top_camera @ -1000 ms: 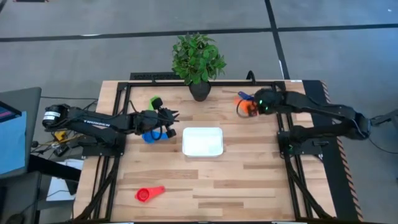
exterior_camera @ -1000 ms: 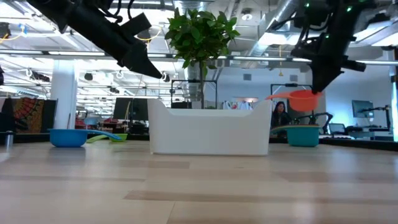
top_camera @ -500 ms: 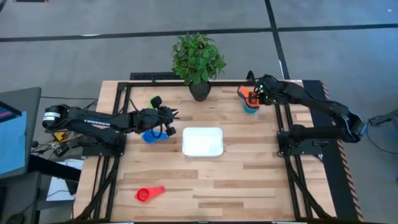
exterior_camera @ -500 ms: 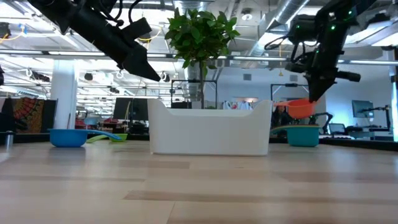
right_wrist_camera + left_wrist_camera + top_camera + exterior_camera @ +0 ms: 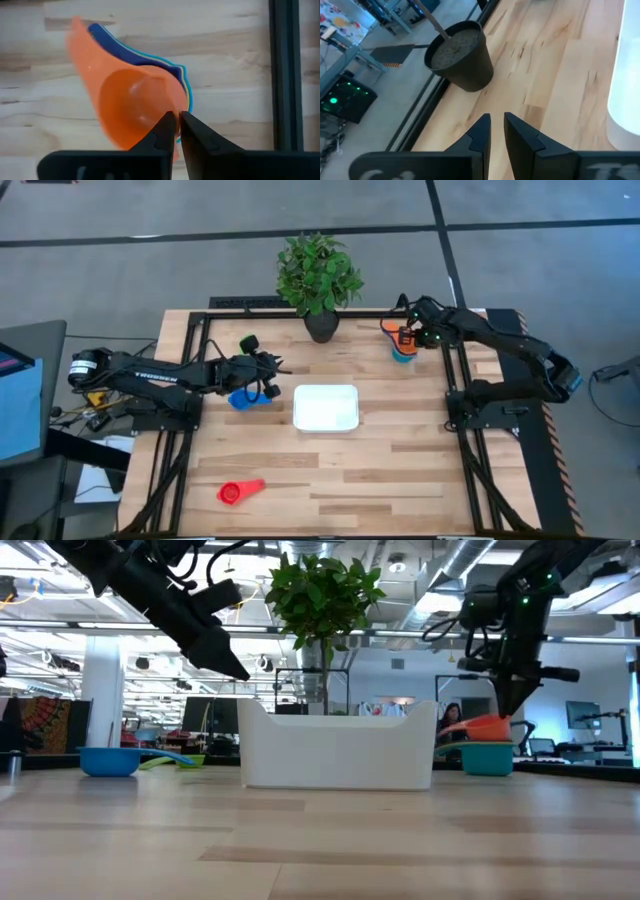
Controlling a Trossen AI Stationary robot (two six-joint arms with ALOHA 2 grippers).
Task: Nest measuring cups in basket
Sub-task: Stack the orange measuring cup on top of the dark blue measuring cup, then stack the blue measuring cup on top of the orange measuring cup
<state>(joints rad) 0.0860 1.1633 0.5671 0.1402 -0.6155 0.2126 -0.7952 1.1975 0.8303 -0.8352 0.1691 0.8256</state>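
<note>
The right gripper (image 5: 408,338) hung over the far right corner of the surface (image 5: 400,470), its fingers (image 5: 167,131) just parted at the rim of the orange cup (image 5: 135,107). That cup sat above a small stack: a dark blue cup (image 5: 125,47) and a teal cup (image 5: 488,757) showed beneath it, with slivers of other colours at the edge that could not be told apart. Whether the orange cup had fully seated in the stack could not be told.

The left gripper (image 5: 268,368) hovered near the left side of the white basket (image 5: 326,407), which stood near the middle of the surface, its fingers (image 5: 482,132) close together with only a narrow gap and nothing between them. A blue cup (image 5: 241,398) lay just under that arm, a green cup (image 5: 248,343) beside it toward the far edge, and a red cup (image 5: 238,492) alone near the front left. The plant pot (image 5: 321,326) stood at the far edge.

The cups looked light, stiff and smooth, likely to slip or tip if pinched off-centre. The thin rim or the flat handle seemed the surest hold; a nested stack might shed its lower cups if lifted by the top one alone.
</note>
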